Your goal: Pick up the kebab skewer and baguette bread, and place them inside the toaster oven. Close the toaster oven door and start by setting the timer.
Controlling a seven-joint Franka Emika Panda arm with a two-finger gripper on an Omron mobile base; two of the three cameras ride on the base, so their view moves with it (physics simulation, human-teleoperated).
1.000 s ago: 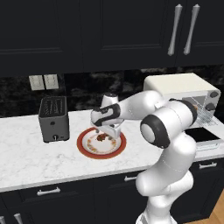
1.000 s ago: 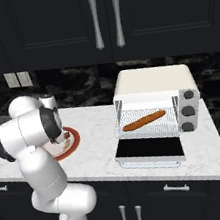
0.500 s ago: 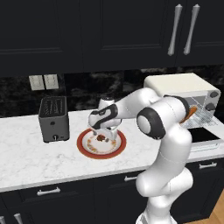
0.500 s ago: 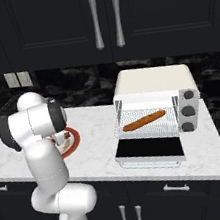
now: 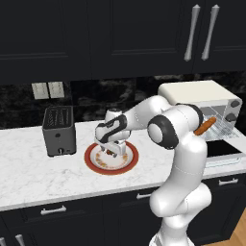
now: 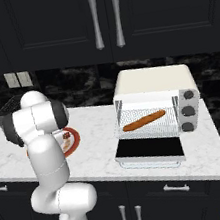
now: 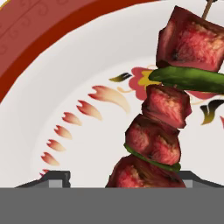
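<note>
A: Where is the kebab skewer (image 7: 168,109)?

B: On the red-rimmed plate (image 5: 130,163), on the white marble worktop (image 5: 29,168) just right of the dark slot toaster (image 5: 58,130). The gripper (image 5: 114,150) is down over the plate's centre. In the hand view the meat chunks and green pieces run between the two finger tips (image 7: 57,178), which stand on either side of the stick's lower end.

A: Are the jaws pinching it?

B: I cannot tell. They stand apart around it, but whether the pads touch the meat is not visible.

A: Room to move?

B: The plate sits near the worktop's front edge, with bare marble to its right. The toaster stands close on its left.

A: And the right base view?

B: There the arm's shoulder covers most of the plate. It does show the toaster oven (image 6: 153,80) well right of the plate, the toaster oven door (image 6: 149,150) dropped flat towards the front edge, and the baguette bread (image 6: 144,120) lying on the wire rack inside.
</note>
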